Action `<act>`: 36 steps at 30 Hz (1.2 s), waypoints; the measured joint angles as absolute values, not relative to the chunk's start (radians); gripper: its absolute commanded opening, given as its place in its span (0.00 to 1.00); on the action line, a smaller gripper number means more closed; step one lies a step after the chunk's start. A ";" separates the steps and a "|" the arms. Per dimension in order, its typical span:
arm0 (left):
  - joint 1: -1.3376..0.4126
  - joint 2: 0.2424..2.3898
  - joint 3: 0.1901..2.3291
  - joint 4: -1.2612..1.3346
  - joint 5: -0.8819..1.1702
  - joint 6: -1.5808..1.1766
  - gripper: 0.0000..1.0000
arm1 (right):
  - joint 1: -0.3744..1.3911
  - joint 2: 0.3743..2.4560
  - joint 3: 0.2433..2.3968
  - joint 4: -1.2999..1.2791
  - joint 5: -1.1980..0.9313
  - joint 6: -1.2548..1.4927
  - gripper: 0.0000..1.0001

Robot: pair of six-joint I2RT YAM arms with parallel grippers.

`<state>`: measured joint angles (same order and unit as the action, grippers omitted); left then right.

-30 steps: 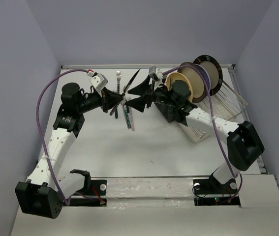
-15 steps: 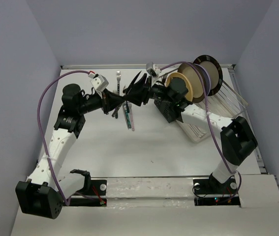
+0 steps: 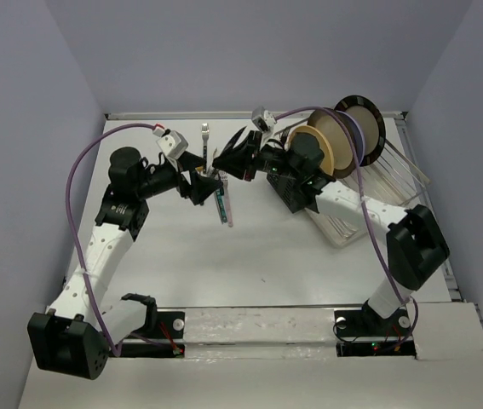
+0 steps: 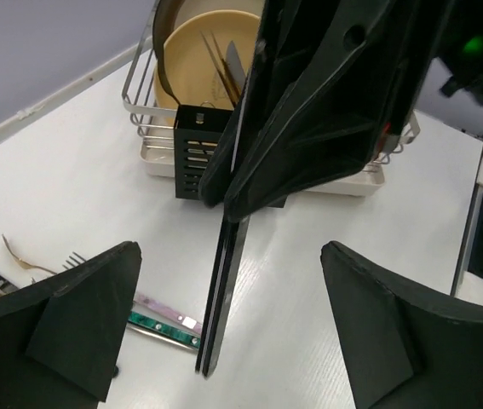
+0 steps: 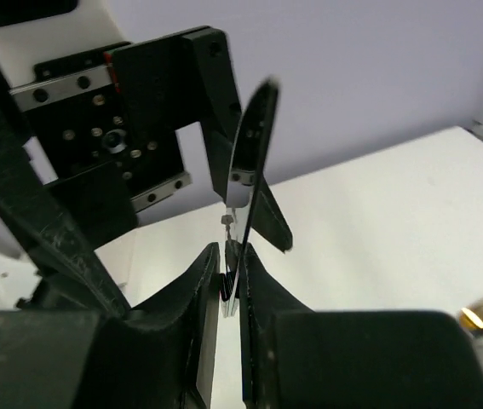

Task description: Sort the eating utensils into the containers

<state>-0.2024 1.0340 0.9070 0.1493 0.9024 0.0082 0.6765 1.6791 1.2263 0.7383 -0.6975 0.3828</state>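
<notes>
My right gripper (image 3: 219, 165) (image 5: 231, 256) is shut on a black-handled utensil, held above the table at the back centre. Its dark handle (image 4: 224, 281) hangs below the right fingers, and its shiny metal end (image 5: 245, 153) sticks out past them. My left gripper (image 3: 202, 177) (image 4: 231, 256) stands open, one finger on each side of that handle and not touching it. The black perforated caddy (image 3: 288, 183) (image 4: 194, 145) stands at the left side of the rack, to the right of both grippers. More utensils lie below: a green handle (image 3: 221, 203) (image 4: 160, 324), a pinkish handle (image 4: 169, 307) and a gold fork (image 4: 20, 256).
A wire dish rack (image 3: 369, 196) with upright round plates (image 3: 335, 145) (image 4: 207, 51) fills the right back part of the table. A silver fork (image 3: 205, 132) lies near the back wall. The two arms meet closely over the pile of cutlery.
The right gripper moved left and shut on the black-handled utensil that the left gripper held. The left gripper then opened.
</notes>
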 measured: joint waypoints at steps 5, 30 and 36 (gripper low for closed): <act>-0.205 1.034 0.878 0.153 0.773 0.019 0.99 | 0.683 1.512 1.220 0.421 -0.411 0.222 0.00; -0.208 1.341 0.870 0.100 0.121 0.095 0.99 | 0.672 1.501 1.366 -0.311 0.570 -0.056 0.00; -0.208 1.384 0.870 0.100 0.115 0.097 0.99 | 0.651 1.522 1.365 -0.345 0.545 -0.032 0.02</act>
